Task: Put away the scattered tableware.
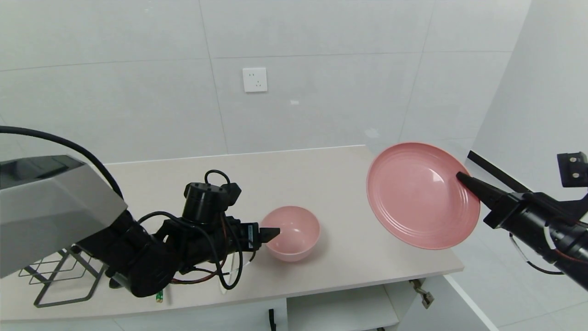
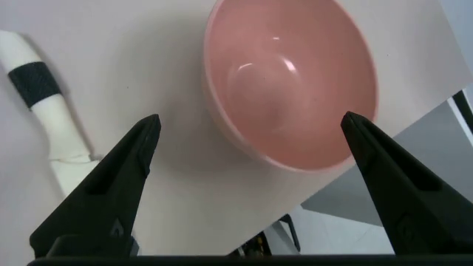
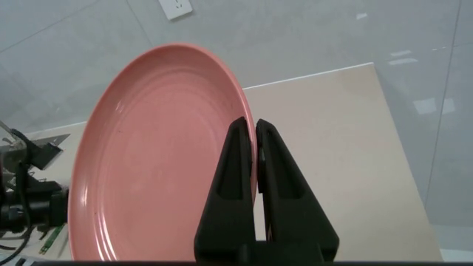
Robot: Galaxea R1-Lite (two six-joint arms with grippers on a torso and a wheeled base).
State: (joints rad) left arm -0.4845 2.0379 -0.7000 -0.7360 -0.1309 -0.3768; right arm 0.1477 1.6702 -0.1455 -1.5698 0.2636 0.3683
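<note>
A pink bowl (image 1: 292, 232) (image 2: 292, 77) sits upright on the beige counter (image 1: 285, 179). My left gripper (image 1: 272, 233) (image 2: 250, 130) is open beside the bowl's left rim, its fingers wide apart and higher than the bowl. My right gripper (image 1: 461, 177) (image 3: 251, 140) is shut on the rim of a pink plate (image 1: 420, 194) (image 3: 151, 148), holding it tilted in the air above the counter's right end.
A black wire rack (image 1: 59, 278) stands at the counter's left front. A white handle with a black band (image 2: 44, 103) lies on the counter near the left gripper. A tiled wall with a socket (image 1: 255, 79) runs behind. An open cabinet door (image 1: 459, 303) hangs below the counter's right corner.
</note>
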